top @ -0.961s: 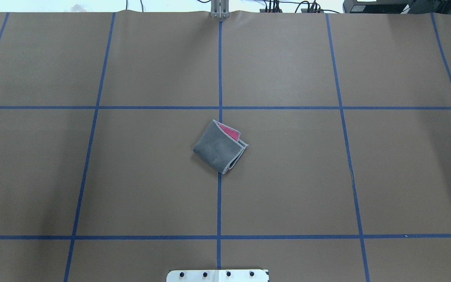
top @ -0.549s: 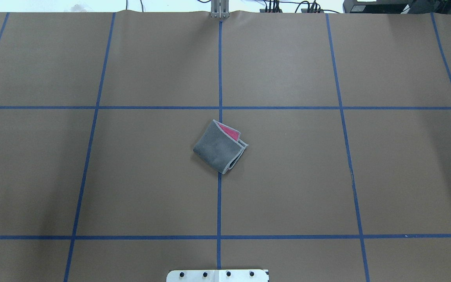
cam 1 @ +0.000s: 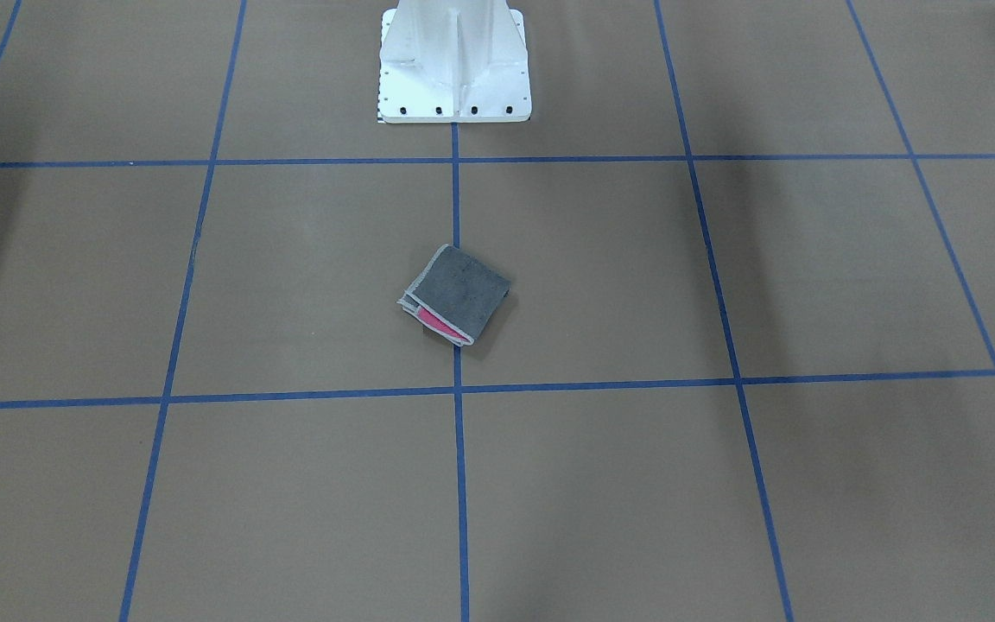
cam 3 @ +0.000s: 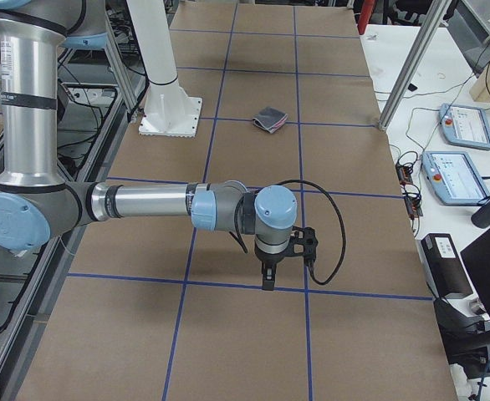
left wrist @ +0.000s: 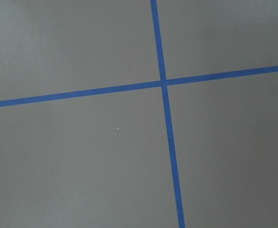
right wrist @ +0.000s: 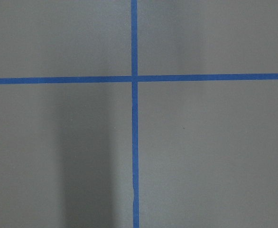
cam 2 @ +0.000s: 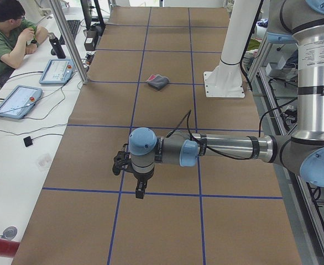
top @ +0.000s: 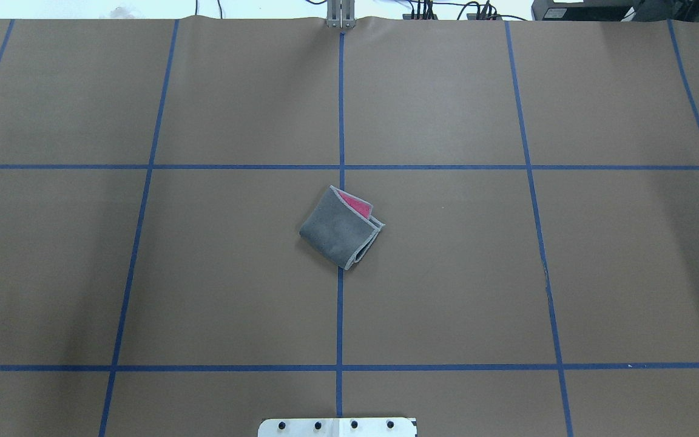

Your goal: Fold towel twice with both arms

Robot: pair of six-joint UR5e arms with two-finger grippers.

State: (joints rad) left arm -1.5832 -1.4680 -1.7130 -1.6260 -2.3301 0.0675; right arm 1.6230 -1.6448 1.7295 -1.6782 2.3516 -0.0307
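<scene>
towel [top: 337, 227] lies folded, grey up — left tool [cam 2: 140, 190], right tool [cam 3: 267, 280] well apart from it, likely hovering; grip: cannot tell.

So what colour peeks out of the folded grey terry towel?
Pink, on the towel; clearest in the overhead exterior view.

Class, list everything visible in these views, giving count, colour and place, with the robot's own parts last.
towel: one, dark grey with pink showing inside, folded at the table's middle
table: one, brown covering, under everything
tape lines: several, blue, gridding the table
pedestal: one, white, at the robot's table edge
pendants: two, grey, on the side bench
person: one, green top, seated at that bench
left arm: one, silver with blue caps, over the table's left end
left gripper: one, black, pointing down; state unclear
right arm: one, silver with blue caps, over the table's right end
right gripper: one, black, pointing down; state unclear
</scene>
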